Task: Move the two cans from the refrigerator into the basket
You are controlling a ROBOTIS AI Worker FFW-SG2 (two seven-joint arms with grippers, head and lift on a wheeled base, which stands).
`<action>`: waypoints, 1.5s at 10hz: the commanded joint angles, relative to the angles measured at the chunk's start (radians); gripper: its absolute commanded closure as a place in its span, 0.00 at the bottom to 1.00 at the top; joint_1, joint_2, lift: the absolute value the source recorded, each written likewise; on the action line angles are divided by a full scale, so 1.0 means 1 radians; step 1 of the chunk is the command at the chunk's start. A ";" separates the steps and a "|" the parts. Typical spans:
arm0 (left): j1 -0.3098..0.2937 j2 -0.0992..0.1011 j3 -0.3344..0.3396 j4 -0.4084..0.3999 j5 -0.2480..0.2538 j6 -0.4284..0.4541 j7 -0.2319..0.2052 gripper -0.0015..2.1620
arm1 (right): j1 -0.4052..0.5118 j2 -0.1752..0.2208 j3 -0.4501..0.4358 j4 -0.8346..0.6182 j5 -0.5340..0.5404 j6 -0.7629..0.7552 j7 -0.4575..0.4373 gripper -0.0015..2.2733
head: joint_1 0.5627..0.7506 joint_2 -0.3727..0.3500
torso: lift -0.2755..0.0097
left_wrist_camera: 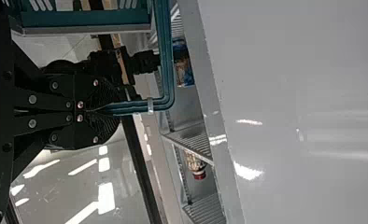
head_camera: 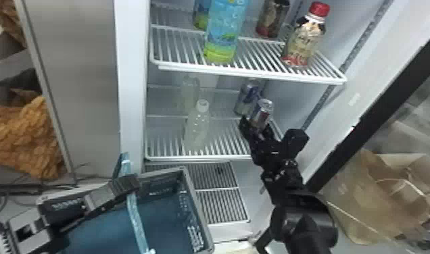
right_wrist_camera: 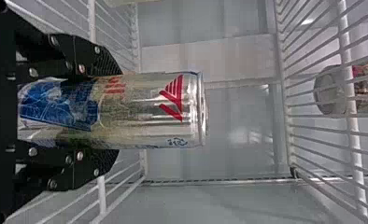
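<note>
While a silver-and-blue metal can [right_wrist_camera: 149, 112] is clasped by the right fingers [right_wrist_camera: 95, 56] near its shelved twin [head_camera: 246, 96], retrieval seems in hand; next, careful withdrawal toward the teal plastic basket [head_camera: 192, 202], its handle [left_wrist_camera: 135, 107] pinched by the left fingers [left_wrist_camera: 85, 135], is needed.

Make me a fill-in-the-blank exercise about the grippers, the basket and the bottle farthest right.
The left gripper holds the basket by its ____.
Between the right gripper's fingers is a ____.
In the head view, the bottle farthest right has a ____ cap.

Missing words: handle; can; red.
</note>
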 commanded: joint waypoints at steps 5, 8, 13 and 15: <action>0.000 0.000 -0.002 0.001 0.002 0.000 0.000 0.56 | 0.139 0.000 0.010 -0.259 0.008 0.069 -0.012 0.56 | 0.70 0.08 | 0.20; 0.002 0.002 0.000 0.001 0.004 0.000 0.000 0.56 | 0.252 0.005 0.010 -0.433 -0.028 0.152 -0.017 0.56 | 0.70 0.09 | 0.20; 0.005 0.003 -0.002 -0.001 0.004 0.000 0.000 0.56 | 0.434 0.006 0.053 -0.657 -0.126 0.253 -0.015 0.56 | 0.70 0.11 | 0.20; 0.005 0.005 -0.002 0.001 0.002 0.000 0.000 0.56 | 0.510 0.006 0.087 -0.765 -0.158 0.319 -0.011 0.56 | 0.70 0.15 | 0.20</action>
